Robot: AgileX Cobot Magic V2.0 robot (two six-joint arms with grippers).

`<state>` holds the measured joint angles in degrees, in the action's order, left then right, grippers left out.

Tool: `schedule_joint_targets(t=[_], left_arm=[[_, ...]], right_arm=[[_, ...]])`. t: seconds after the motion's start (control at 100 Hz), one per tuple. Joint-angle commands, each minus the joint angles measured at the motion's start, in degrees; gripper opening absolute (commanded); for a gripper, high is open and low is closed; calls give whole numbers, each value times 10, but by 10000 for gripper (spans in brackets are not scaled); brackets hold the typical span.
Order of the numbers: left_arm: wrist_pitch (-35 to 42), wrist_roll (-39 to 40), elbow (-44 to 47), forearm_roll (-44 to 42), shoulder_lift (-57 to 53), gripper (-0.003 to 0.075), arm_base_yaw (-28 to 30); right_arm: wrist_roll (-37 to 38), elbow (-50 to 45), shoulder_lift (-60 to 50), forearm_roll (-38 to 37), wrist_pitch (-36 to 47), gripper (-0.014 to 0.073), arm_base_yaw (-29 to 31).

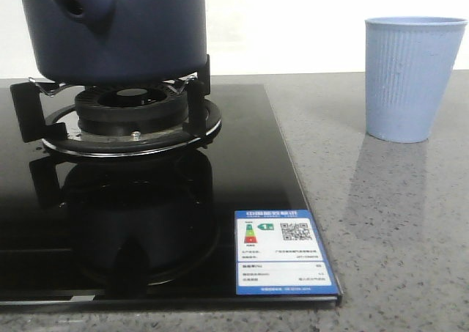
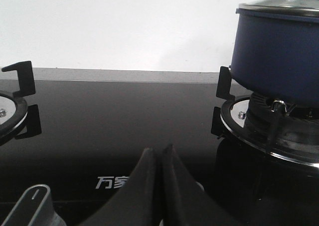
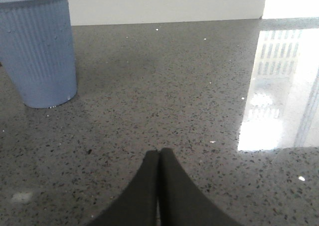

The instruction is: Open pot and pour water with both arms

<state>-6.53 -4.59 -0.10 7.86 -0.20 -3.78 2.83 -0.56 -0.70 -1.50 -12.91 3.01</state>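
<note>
The dark navy-blue pot [image 1: 117,31] sits on the gas burner's trivet at the front view's top left, its stubby hollow tube [image 1: 80,6] facing the camera. In the left wrist view the pot [image 2: 276,56] wears a glass lid with a metal rim [image 2: 279,9]. My left gripper [image 2: 159,150] is shut and empty, low over the black glass hob, apart from the pot. My right gripper [image 3: 159,152] is shut and empty above the grey stone counter. Neither gripper shows in the front view.
A light blue ribbed cup [image 1: 412,79] stands on the counter right of the hob [image 1: 242,171]; it also shows in the right wrist view [image 3: 40,46]. A second burner trivet [image 2: 20,81] and a hob knob [image 2: 32,206] show in the left wrist view. A white wall is behind.
</note>
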Motion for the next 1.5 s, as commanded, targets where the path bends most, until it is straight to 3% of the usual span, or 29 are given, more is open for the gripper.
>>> schedule_joint_targets(t=[0.0,0.86,1.49], left_arm=[[42,5,9,5,-14,-16,0],[42,5,9,5,-14,-16,0],[42,5,9,6,-14,-16,0]], right_arm=[[-2,-10,-10,-8,46,-62,4],[-2,-10,-10,-8,46,-62,4],[-2,-10,-10,3,103,-62,4]])
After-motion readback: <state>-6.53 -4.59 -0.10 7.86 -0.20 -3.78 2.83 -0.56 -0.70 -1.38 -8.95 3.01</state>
